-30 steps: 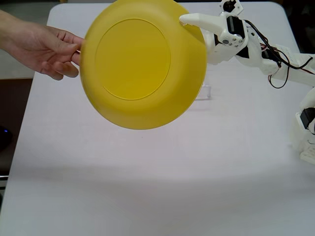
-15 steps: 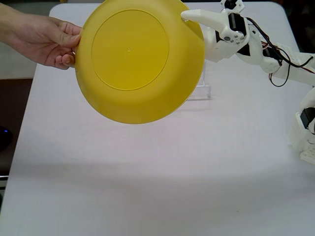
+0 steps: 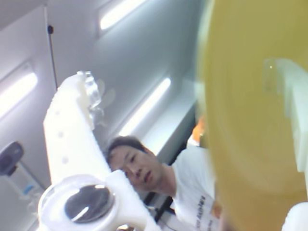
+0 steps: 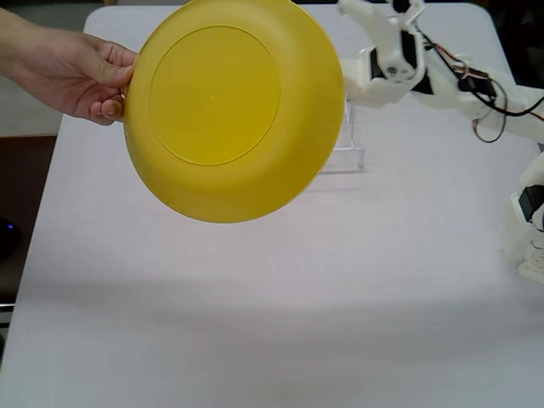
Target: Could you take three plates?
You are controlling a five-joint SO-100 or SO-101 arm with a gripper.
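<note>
Yellow plate (image 4: 234,110), pinched at its rim by a person's hand (image 4: 72,72) and offered above the surface (image 4: 272,297); my fingers (image 4: 361,13) stand released beside it.

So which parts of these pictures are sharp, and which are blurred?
Wrist view: the yellow plate is a close, soft blur, and ceiling lights glare. Fixed view: the plate, hand and table are sharp, with a faint shadow band across the table.

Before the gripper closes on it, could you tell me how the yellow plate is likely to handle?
Probably stiff: the yellow plate keeps its round shape though the hand holds only one edge. Likely light, held out that way. Its glossy surface may slip between the gripper fingers.
</note>
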